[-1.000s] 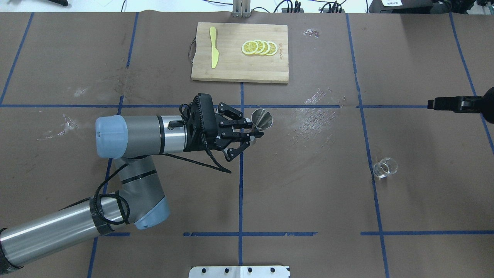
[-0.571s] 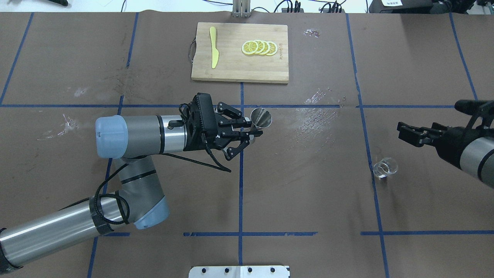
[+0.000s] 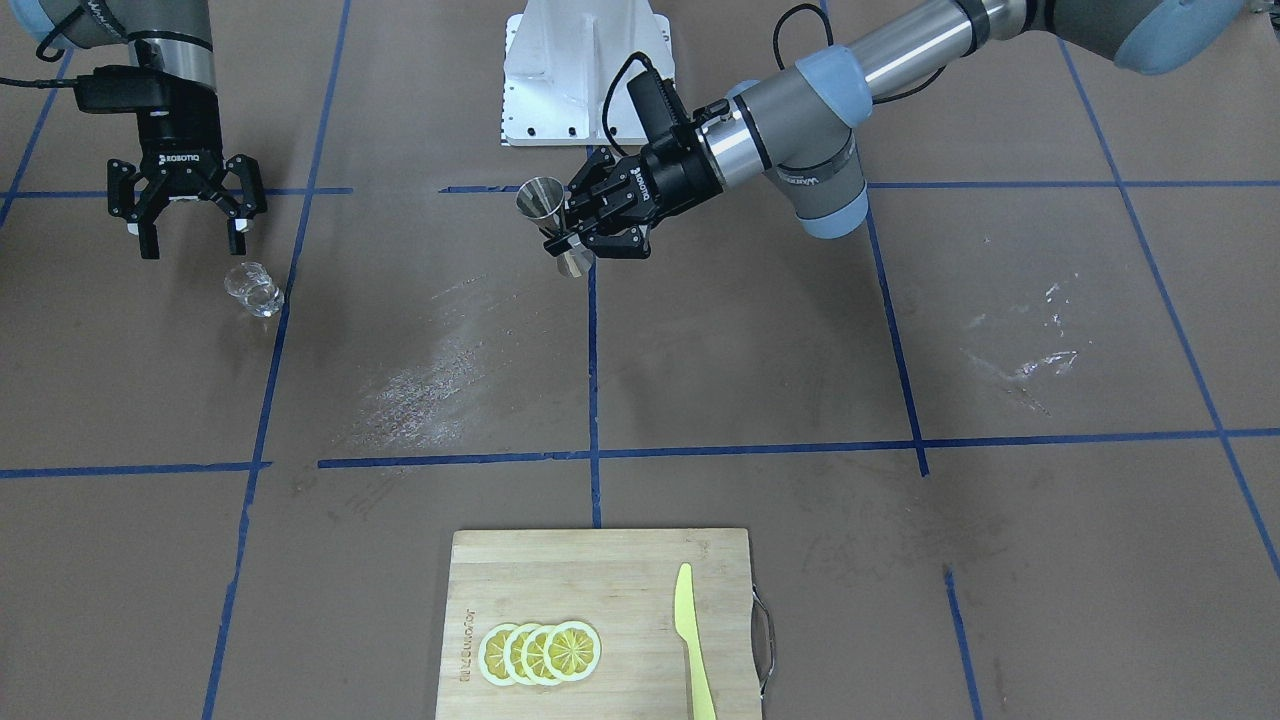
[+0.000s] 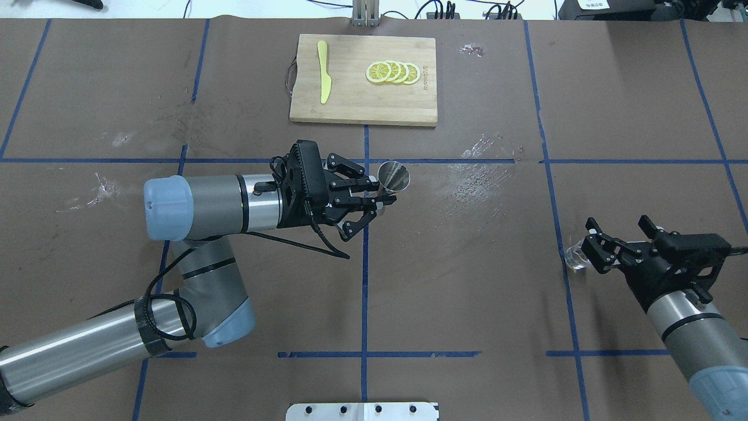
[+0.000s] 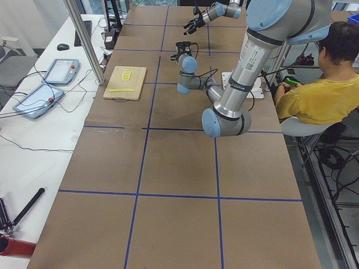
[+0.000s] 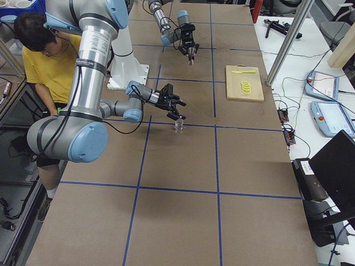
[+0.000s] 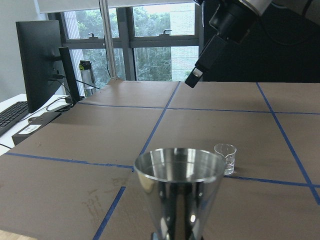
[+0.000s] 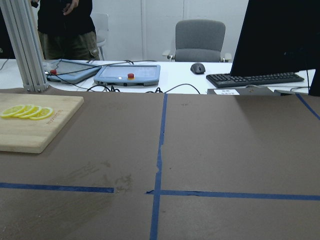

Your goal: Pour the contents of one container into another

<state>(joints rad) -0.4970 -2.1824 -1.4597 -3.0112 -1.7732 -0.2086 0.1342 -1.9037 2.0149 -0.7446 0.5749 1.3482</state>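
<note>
The metal jigger (image 4: 393, 176) hangs upright above the table near its middle, with my left gripper (image 4: 383, 196) shut on its waist. It also shows in the front view, jigger (image 3: 545, 206) in left gripper (image 3: 566, 238), and fills the left wrist view, jigger (image 7: 179, 186). The clear measuring cup (image 3: 254, 289) stands on the table at the right; in the overhead view the cup (image 4: 575, 258) is partly covered. My right gripper (image 3: 194, 238) hangs open, pointing more sideways than down, just above and beside the cup, not around it. Its fingers do not show in the right wrist view.
A wooden cutting board (image 4: 350, 105) lies at the far middle with lemon slices (image 4: 392, 72) and a yellow knife (image 4: 323, 71). The white robot base plate (image 4: 362, 411) is at the near edge. A person in a yellow shirt (image 5: 314, 95) sits behind the robot.
My right arm has swung in from the right edge toward the near side and now hangs by the clear cup, gripper open. The left gripper with the jigger has barely moved.
</note>
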